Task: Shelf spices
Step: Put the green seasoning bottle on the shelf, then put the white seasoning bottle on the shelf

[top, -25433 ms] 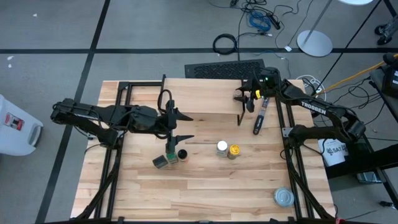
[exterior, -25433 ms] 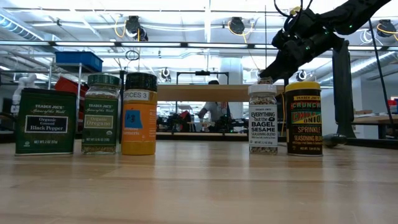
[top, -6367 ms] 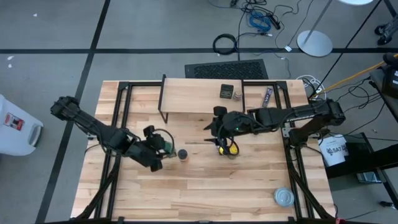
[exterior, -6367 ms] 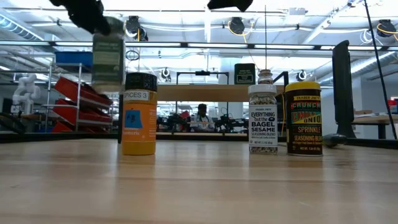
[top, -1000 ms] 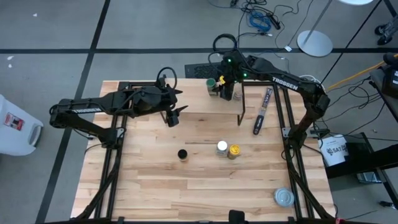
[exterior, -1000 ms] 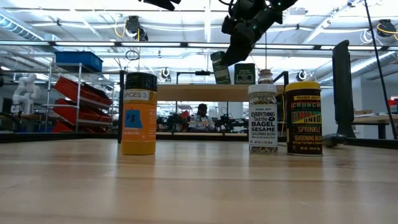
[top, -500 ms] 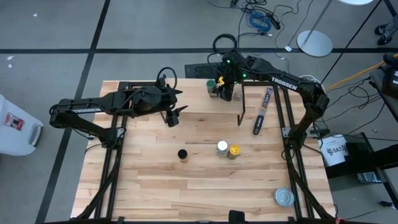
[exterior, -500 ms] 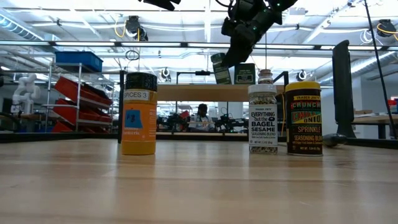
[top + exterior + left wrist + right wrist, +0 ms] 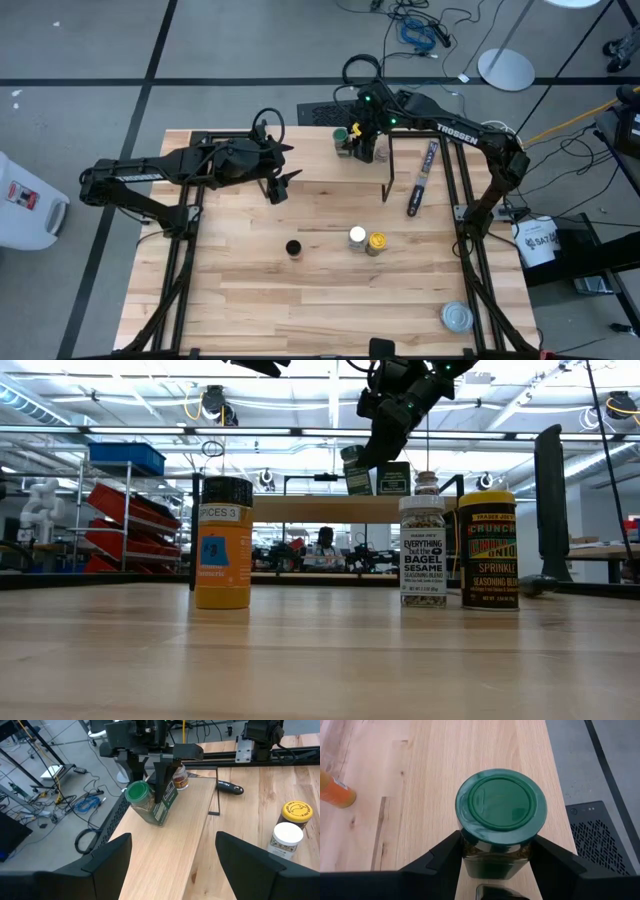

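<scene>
The green-lidded glass jar of dried herbs (image 9: 501,810) sits tilted between the fingers of the right gripper (image 9: 159,776), pinched at its sides, over the light wooden plank of the small black-legged shelf (image 9: 170,840). Whether its base already touches the plank is hard to judge; in the low view it seems to hang just above the plank's edge.

The step in hand looks like setting it down. To do that well, the jar should be brought upright before it is lowered, eased flat onto the plank clear of the dark square tin (image 9: 393,478) and the small clear-brownish jar (image 9: 180,776) just beside it, and released only once it stands.

The left gripper (image 9: 277,186) waits over the table near the shelf's left end, its fingers spread and empty.

The left wrist view and the low view show the jar's lean and its neighbours. The right wrist view gives only the lid from above and the orange spice jar (image 9: 336,792) far off. The low view lines up the white-lidded bagel sesame jar (image 9: 422,550) and the yellow-lidded sprinkle jar (image 9: 488,549) still on the table.
</scene>
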